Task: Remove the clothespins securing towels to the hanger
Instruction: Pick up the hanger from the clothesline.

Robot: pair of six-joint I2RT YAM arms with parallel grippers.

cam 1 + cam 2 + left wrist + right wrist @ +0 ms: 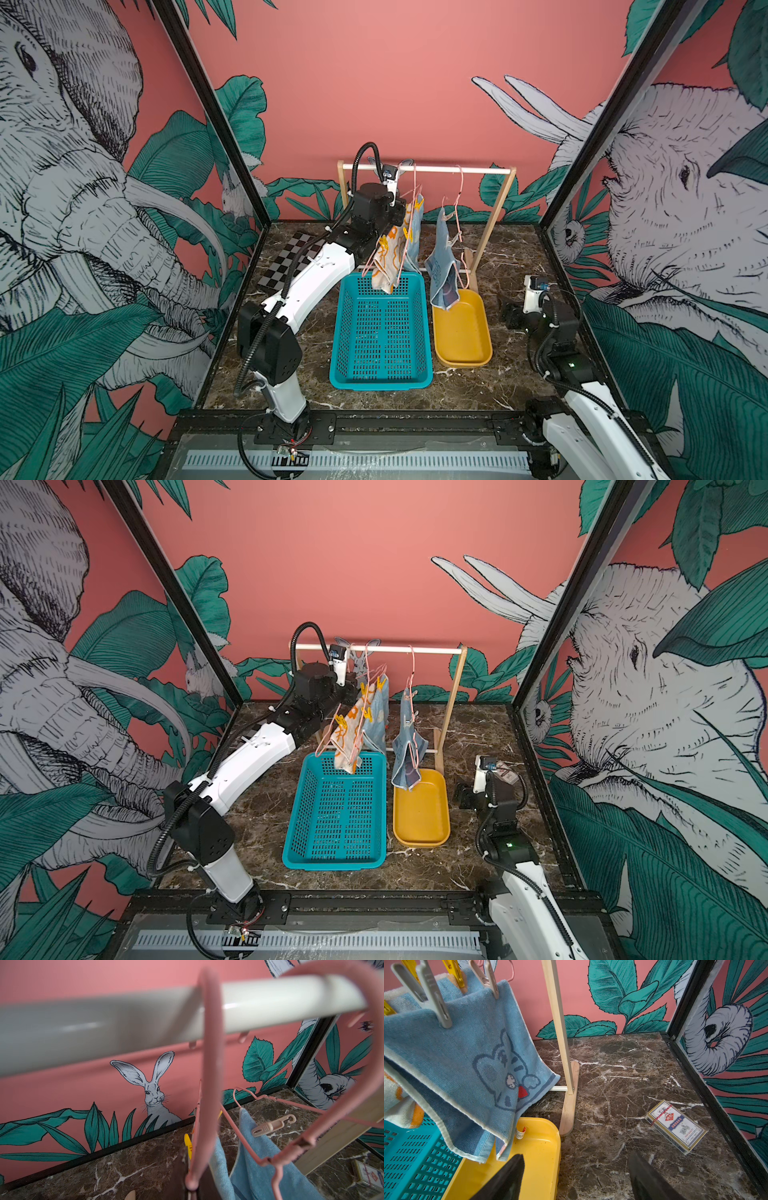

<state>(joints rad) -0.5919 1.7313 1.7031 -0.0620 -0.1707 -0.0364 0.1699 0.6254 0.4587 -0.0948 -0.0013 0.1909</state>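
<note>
clothespins (433, 999) grip the towels (471, 1049) on the pink hangers (207, 1068) at the rail (270, 995). left hand (400, 206) is up beside them, closed, on what i cannot tell; right hand (576, 1156) has its jaws apart, low over the worktop (623, 1084). likely the first peg: squeeze its tails, pull it off.

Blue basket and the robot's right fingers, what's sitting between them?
The yellow tray sits between the blue basket and the right fingers. Both top views show it.
</note>
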